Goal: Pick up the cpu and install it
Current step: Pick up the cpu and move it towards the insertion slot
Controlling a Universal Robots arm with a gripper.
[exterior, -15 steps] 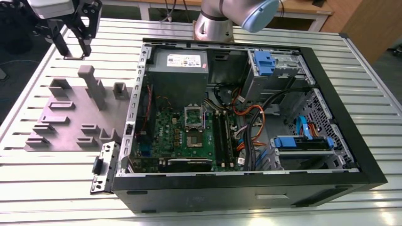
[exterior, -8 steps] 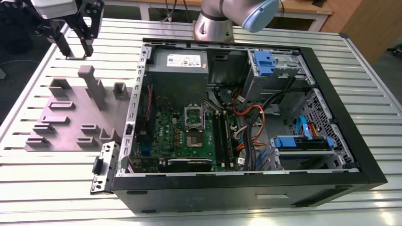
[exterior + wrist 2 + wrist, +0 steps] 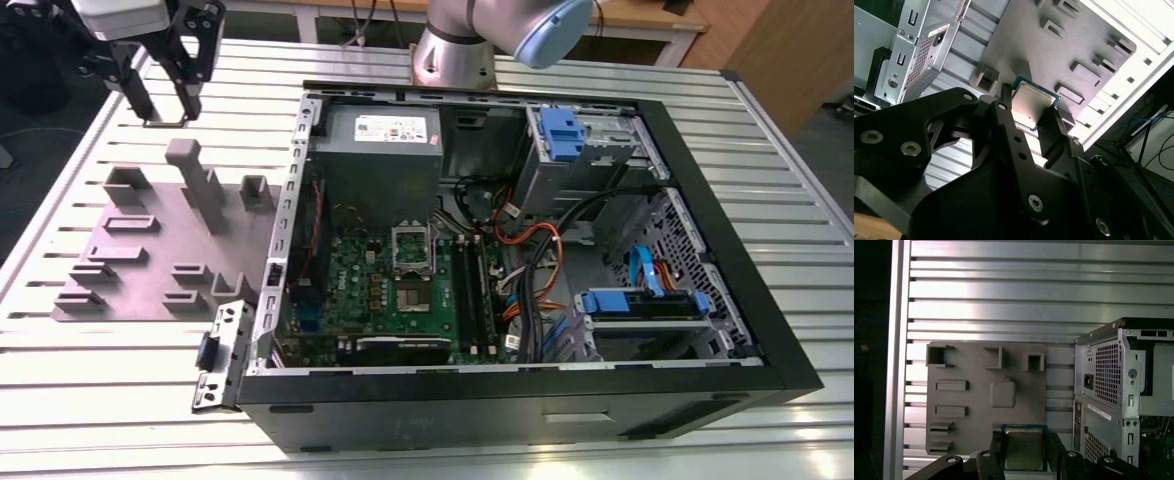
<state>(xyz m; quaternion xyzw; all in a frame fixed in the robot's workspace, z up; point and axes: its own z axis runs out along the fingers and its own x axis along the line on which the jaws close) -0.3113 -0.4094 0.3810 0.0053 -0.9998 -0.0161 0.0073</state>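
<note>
My gripper (image 3: 166, 108) hangs above the table at the exterior view's upper left, beyond the grey holder plate (image 3: 140, 262). It is shut on the cpu (image 3: 1032, 101), a thin square chip with a silver-grey top and a green rim. Both wrist views show the cpu (image 3: 1023, 448) clamped by its edges between the two black fingers (image 3: 996, 442), held in the air over the holder plate (image 3: 979, 410). In the exterior view the cpu (image 3: 167, 121) is a thin sliver at the fingertips. The green motherboard (image 3: 400, 285) with its silver socket frame (image 3: 411, 248) lies inside the open computer case.
The black computer case (image 3: 694, 210) lies open on the slatted metal table (image 3: 120, 400), with power supply (image 3: 378, 135), cables and blue drive brackets inside. The holder plate carries raised grey blocks (image 3: 200, 180). The arm's base (image 3: 454, 55) stands behind the case.
</note>
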